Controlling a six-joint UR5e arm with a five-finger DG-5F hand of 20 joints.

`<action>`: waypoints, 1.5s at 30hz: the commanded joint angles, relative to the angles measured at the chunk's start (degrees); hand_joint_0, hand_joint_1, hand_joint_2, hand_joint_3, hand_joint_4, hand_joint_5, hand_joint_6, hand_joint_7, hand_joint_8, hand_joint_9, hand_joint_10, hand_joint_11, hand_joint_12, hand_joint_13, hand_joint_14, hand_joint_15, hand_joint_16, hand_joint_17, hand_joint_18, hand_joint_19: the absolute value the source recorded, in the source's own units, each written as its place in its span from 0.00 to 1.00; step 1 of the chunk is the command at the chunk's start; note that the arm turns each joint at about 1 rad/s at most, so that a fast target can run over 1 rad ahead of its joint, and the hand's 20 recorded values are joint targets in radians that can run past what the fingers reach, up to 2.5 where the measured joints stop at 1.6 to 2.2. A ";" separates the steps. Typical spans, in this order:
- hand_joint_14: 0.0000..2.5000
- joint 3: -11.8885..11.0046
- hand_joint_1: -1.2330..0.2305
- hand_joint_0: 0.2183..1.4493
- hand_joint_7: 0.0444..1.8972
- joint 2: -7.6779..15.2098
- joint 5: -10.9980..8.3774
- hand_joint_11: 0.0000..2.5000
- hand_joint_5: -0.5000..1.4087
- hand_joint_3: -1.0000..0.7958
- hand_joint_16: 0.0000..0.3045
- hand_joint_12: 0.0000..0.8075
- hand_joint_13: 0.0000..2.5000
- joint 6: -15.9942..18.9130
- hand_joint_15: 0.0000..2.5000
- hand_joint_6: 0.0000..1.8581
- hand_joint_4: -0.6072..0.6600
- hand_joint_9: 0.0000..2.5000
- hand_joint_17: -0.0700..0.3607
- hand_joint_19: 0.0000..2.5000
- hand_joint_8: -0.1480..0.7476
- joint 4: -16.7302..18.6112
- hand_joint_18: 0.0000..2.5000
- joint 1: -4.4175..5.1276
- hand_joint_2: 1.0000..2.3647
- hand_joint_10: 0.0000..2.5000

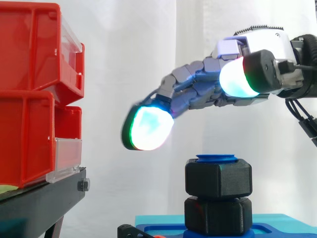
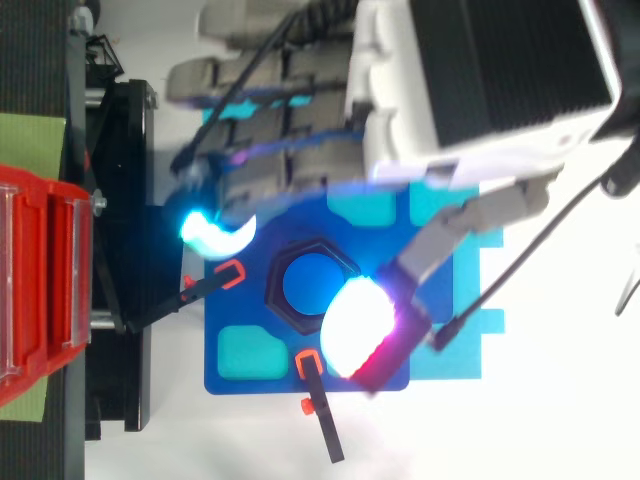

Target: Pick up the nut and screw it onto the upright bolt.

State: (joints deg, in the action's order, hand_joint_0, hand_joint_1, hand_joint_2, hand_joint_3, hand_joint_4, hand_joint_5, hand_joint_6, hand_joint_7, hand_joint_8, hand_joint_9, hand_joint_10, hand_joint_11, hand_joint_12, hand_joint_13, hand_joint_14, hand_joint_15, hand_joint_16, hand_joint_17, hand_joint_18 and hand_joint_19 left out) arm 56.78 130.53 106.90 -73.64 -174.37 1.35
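Observation:
Two black hexagonal nuts [image 1: 218,177] sit stacked on the upright blue bolt [image 1: 217,158], whose top shows just above the upper nut. From above, the upper nut [image 2: 277,290] rings the blue bolt end [image 2: 310,283]. The bolt stands on a blue base plate [image 2: 245,375]. My hand [image 1: 198,89] hovers above the nuts, clear of them, with fingers stretched out to the left and a glowing pad [image 1: 147,128] up and left of the bolt. The thumb pad [image 2: 360,325] hangs over the nut's edge in the top view. Nothing is held.
Red bins [image 1: 34,94] stand stacked on a black stand [image 1: 44,198] at the left. Black clamps with orange tips [image 2: 228,275] [image 2: 312,368] hold the base plate. A white curtain hangs behind.

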 commanded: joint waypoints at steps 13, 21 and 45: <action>0.00 2.72 0.74 0.18 0.31 -0.01 -1.96 0.00 0.15 0.28 0.16 0.42 0.00 1.74 0.00 0.27 0.58 0.09 0.41 0.00 0.40 2.01 0.00 2.16 0.00 0.00; 0.00 2.81 0.75 0.18 0.31 -0.01 -0.99 0.00 0.15 0.28 0.16 0.42 0.01 -0.28 0.00 0.27 0.58 0.09 0.41 0.00 0.40 1.93 0.00 1.81 0.00 0.00; 0.00 3.95 0.74 0.18 0.39 -0.01 1.82 0.00 0.18 0.28 0.13 0.41 0.04 -0.89 0.00 0.27 0.63 0.15 0.37 0.00 0.44 1.84 0.00 1.46 0.00 0.00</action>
State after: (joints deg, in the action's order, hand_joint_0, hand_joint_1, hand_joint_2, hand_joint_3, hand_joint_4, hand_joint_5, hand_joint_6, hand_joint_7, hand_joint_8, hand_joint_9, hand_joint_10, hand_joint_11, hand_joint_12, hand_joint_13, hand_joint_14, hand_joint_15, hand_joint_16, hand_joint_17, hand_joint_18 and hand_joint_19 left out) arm 60.74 130.52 108.59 -74.54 -172.60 2.85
